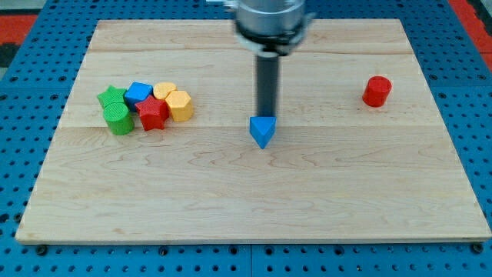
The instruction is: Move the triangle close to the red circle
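A blue triangle block (262, 131) lies near the middle of the wooden board (254, 200). A red circle block (377, 91) stands far to the view's right and a little higher. My tip (266, 116) comes down from the view's top and sits right at the triangle's upper edge, touching or nearly touching it. The rod hides nothing of the triangle's front faces.
A tight cluster of blocks sits at the view's left: a green star (111, 98), a green cylinder (118, 118), a blue block (139, 93), a red star (152, 113), a yellow heart (164, 91) and a yellow hexagon (180, 105). Blue pegboard surrounds the board.
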Available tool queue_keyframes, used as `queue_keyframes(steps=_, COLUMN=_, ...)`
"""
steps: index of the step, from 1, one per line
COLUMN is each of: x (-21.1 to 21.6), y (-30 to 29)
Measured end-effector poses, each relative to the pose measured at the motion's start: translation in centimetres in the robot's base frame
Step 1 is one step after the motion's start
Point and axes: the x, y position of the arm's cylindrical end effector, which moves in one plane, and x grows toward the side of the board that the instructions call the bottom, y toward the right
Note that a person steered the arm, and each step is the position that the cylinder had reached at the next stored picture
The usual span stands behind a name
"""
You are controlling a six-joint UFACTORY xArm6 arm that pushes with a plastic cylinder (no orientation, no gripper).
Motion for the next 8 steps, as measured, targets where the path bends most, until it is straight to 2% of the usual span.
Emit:
queue_keyframes(steps=1, x=2.0, y=-7.8)
queue_keyframes(steps=2, x=3.7, y=-10.8)
queue_keyframes(steps=3, x=7.7, y=-10.3)
queue_keyframes(steps=4, x=4.7, y=-3.0)
queue_keyframes(steps=5, x=0.5, y=0.6)
queue_keyframes(steps=7, x=-0.2, y=-6.3)
queue_keyframes(steps=8, x=-3.1, y=-0.4)
